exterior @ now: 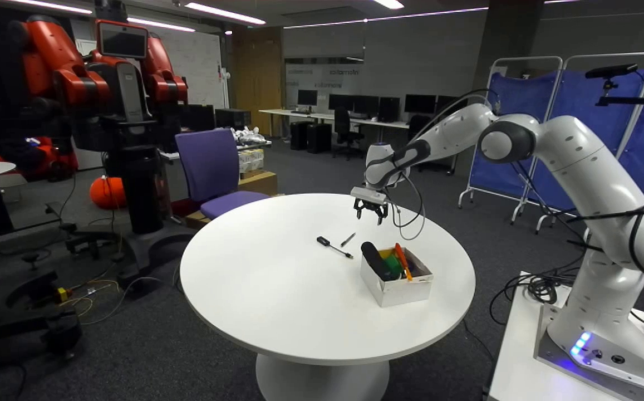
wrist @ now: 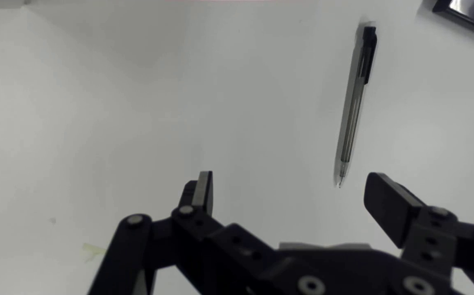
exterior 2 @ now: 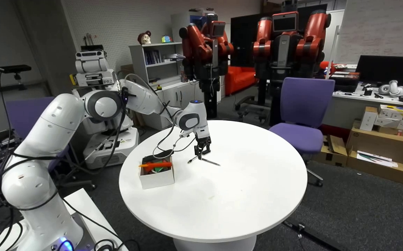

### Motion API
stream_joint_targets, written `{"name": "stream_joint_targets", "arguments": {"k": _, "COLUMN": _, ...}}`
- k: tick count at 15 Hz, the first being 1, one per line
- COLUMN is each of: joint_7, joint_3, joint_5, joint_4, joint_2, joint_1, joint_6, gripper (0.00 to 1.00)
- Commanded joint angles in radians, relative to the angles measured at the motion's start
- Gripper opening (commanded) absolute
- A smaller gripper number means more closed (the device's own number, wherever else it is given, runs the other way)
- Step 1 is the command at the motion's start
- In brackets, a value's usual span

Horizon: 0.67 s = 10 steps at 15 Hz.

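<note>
One red robot (exterior: 129,92): far left in an exterior view, background, dark screen for a head.
Purple chair (exterior: 210,161): next along, also toward the back, seat pointing right.
Table (exterior: 255,289): round, white, on one thick leg; small items sit on it.
Black adapter (exterior: 323,240): on the table, short cable coming off it, plug at the end; wrist view catches only part of it, top right corner.
Pen (wrist: 355,114): lying flat on the table, just beside the adapter; black clip end, see-through barrel, point end toward the bottom of the wrist view.
Fingers (wrist: 388,205): open, wide apart, holding nothing, raised above the table. Pen is the nearest thing; in wrist view its tip shows between the two, closer to the right-hand one there.
White box (exterior: 405,292): open top, stands on the table near the pen, to its right and closer to the camera in that exterior view.
Box contents: black item (exterior: 376,260), green item (exterior: 393,264), orange item (exterior: 403,262); orange one tilted, poking past the rim. Can't tell what exactly they are.
Robot arm (exterior: 589,161): white, jointed, reaches left over the table, wrist bent downward; base on a white stand (exterior: 514,362) at far right.
Blue screens (exterior: 525,106): behind the arm, white tubular frames.
</note>
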Motion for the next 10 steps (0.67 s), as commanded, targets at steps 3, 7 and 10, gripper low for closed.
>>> {"name": "stream_joint_targets", "arguments": {"k": 3, "joint_7": 0.072, "joint_3": -0.018, "joint_5": -0.019, "joint_4": 0.24, "joint_2": 0.151, "joint_1": 0.015, "joint_6": -0.159, "gripper": 1.0}}
{"name": "stream_joint_targets", "arguments": {"k": 7, "joint_7": 0.078, "joint_3": -0.013, "joint_5": -0.025, "joint_4": 0.359, "joint_2": 0.226, "joint_1": 0.009, "joint_6": -0.241, "gripper": 1.0}}
{"name": "stream_joint_targets", "arguments": {"k": 10, "joint_7": 0.079, "joint_3": -0.011, "joint_5": -0.025, "joint_4": 0.432, "joint_2": 0.263, "joint_1": 0.005, "joint_6": -0.31, "gripper": 1.0}}
